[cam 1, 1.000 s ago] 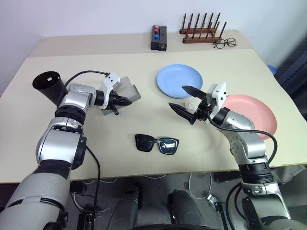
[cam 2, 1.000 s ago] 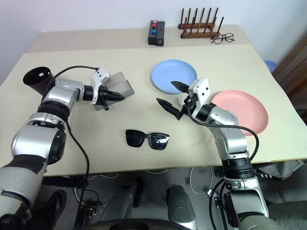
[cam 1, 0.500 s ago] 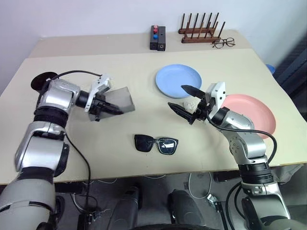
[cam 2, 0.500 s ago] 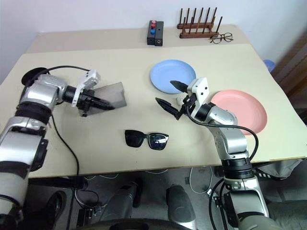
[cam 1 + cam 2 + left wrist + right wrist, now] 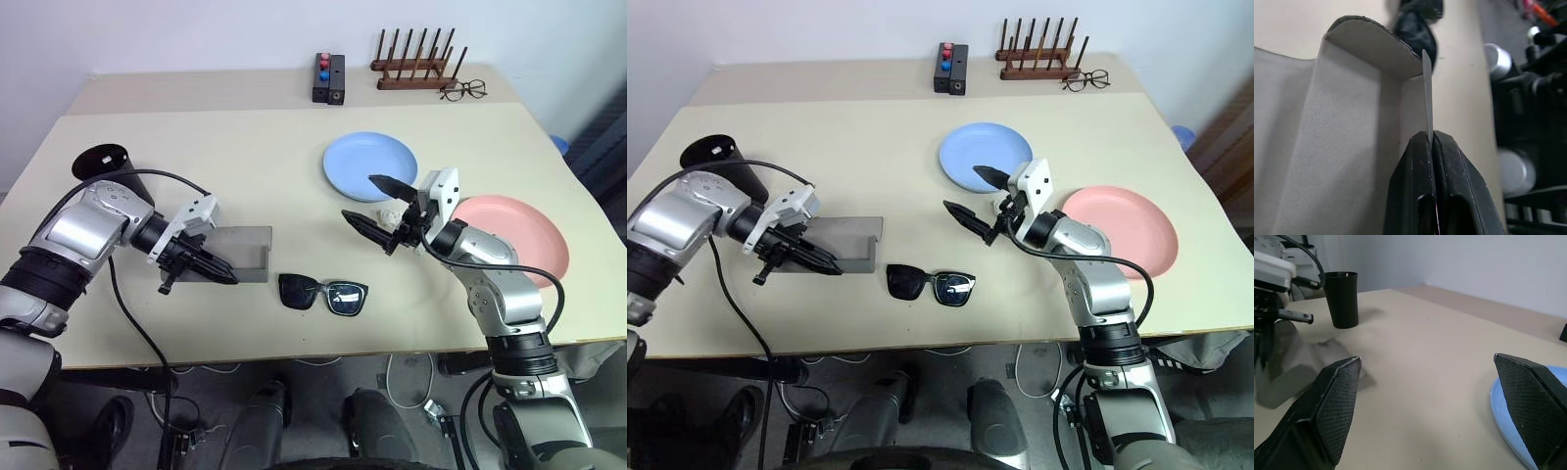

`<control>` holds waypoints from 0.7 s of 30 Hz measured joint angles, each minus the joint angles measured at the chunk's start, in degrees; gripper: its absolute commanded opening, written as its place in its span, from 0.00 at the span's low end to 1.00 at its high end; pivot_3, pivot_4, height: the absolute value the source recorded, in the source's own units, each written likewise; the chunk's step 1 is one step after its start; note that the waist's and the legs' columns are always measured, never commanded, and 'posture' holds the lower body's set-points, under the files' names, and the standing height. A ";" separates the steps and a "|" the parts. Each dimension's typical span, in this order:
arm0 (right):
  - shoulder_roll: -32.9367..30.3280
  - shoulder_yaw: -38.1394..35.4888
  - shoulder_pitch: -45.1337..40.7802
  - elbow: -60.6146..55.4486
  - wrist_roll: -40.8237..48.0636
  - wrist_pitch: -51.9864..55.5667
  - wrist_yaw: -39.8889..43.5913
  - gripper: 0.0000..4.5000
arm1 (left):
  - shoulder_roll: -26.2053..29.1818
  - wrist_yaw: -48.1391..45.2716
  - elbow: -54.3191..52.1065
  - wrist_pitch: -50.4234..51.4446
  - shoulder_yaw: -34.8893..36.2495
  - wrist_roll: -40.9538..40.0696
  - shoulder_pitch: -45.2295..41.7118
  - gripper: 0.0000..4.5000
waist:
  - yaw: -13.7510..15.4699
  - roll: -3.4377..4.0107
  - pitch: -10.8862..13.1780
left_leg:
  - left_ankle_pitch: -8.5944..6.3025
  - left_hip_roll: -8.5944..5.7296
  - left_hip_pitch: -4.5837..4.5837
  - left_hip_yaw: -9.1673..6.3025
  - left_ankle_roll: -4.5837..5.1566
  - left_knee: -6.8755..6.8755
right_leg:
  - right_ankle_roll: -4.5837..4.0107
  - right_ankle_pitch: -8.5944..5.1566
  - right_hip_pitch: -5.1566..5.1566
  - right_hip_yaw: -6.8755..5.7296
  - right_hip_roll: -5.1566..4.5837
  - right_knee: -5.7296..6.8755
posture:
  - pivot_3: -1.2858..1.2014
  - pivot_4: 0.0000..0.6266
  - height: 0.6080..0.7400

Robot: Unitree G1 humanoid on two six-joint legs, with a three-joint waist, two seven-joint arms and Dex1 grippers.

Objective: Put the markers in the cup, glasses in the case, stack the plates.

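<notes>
At the far left of the table point(image 5: 245, 127) stands the black cup point(image 5: 106, 166), upright, close behind the left arm. The left gripper point(image 5: 217, 272) is closed tight on a thin wall of the grey case point(image 5: 240, 253); in the left wrist view the two black fingers point(image 5: 1415, 186) press together on the edge of this wall, and the pale inside of the case point(image 5: 1342, 147) is open toward the camera. The case lies on the table near the front edge, between the cup and the glasses point(image 5: 322, 294). The glasses lie flat just beside the case, on its right, with the lenses toward the front edge, and they are apart from both grippers. Farther right, the right gripper point(image 5: 377, 204) hovers above the table with its fingers spread wide and nothing between them; the right wrist view shows the two fingertips point(image 5: 1337, 396) far from each other. Behind this gripper lies the light blue plate point(image 5: 370, 165), and right of the gripper lies the salmon pink plate point(image 5: 519, 245); the two plates are not stacked. At the back edge stand a small black box point(image 5: 328, 77), a wooden rack point(image 5: 415, 67) and thin-rimmed spectacles point(image 5: 462, 91).
</notes>
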 measured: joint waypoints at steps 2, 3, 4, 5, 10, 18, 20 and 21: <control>-0.22 -0.02 0.19 0.00 0.00 0.10 0.35 0.99 | 0.84 0.01 -1.87 0.63 0.05 -0.23 0.88 0.01 | 0.01 0.00 0.00 | 0.00 0.01 0.00 -0.01 0.00 -0.01 | 0.00 0.00 0.00 -0.01 0.02 0.00 | 0.52 0.24 0.98; -0.92 -0.01 0.66 -0.34 0.36 0.61 1.45 0.99 | 0.91 0.01 -3.04 1.41 0.20 -0.37 1.22 0.01 | 0.02 0.01 0.00 | 0.00 0.01 0.01 0.00 0.00 -0.01 | 0.00 0.00 0.00 0.00 0.02 0.00 | 0.52 0.24 0.98; -2.19 0.04 1.90 -1.46 0.99 1.27 3.10 0.99 | 0.90 0.01 -4.05 1.88 0.33 -0.42 1.54 0.01 | 0.20 0.01 0.00 | 0.00 0.00 0.00 -0.01 0.01 -0.01 | 0.00 0.00 0.02 -0.01 0.01 -0.01 | 0.52 0.24 0.98; -3.81 0.11 3.35 -2.98 2.11 2.17 5.13 0.99 | 0.89 0.00 -4.61 2.47 0.54 -0.42 1.93 0.01 | 0.46 0.02 0.01 | -0.01 0.00 -0.01 0.00 0.01 -0.01 | 0.00 -0.01 0.01 -0.01 0.01 -0.02 | 0.52 0.24 0.98; -11.09 -0.82 7.01 -10.07 6.72 4.93 12.98 0.99 | 0.29 0.01 -4.96 4.27 2.09 0.44 2.92 0.01 | 0.70 0.02 0.01 | -0.01 0.03 0.09 0.02 0.03 0.04 | -0.02 0.00 0.10 -0.01 0.00 -0.02 | 0.52 0.24 0.98; -13.60 -0.84 7.33 -12.69 8.03 5.12 16.87 0.99 | 2.10 0.01 -8.35 6.58 3.27 0.67 6.29 0.01 | 0.76 0.01 0.01 | -0.01 0.03 0.08 0.03 0.03 -0.02 | -0.03 0.00 0.08 0.00 -0.03 -0.05 | 0.52 0.24 0.98; -13.56 -0.50 7.64 -12.63 7.90 5.04 17.03 0.99 | 3.05 0.02 -9.07 6.61 3.28 0.60 7.14 0.01 | 0.80 0.01 0.01 | -0.01 0.03 0.07 0.02 0.03 -0.01 | -0.04 0.00 0.08 -0.01 -0.04 -0.05 | 0.52 0.24 0.98; -13.56 -0.48 7.78 -12.59 7.81 4.90 17.07 0.99 | 3.67 0.01 -9.51 6.60 3.29 0.57 7.61 0.01 | 0.81 0.01 0.01 | -0.01 0.03 0.08 0.03 0.03 -0.01 | -0.04 0.00 0.08 0.00 -0.05 -0.05 | 0.52 0.24 0.98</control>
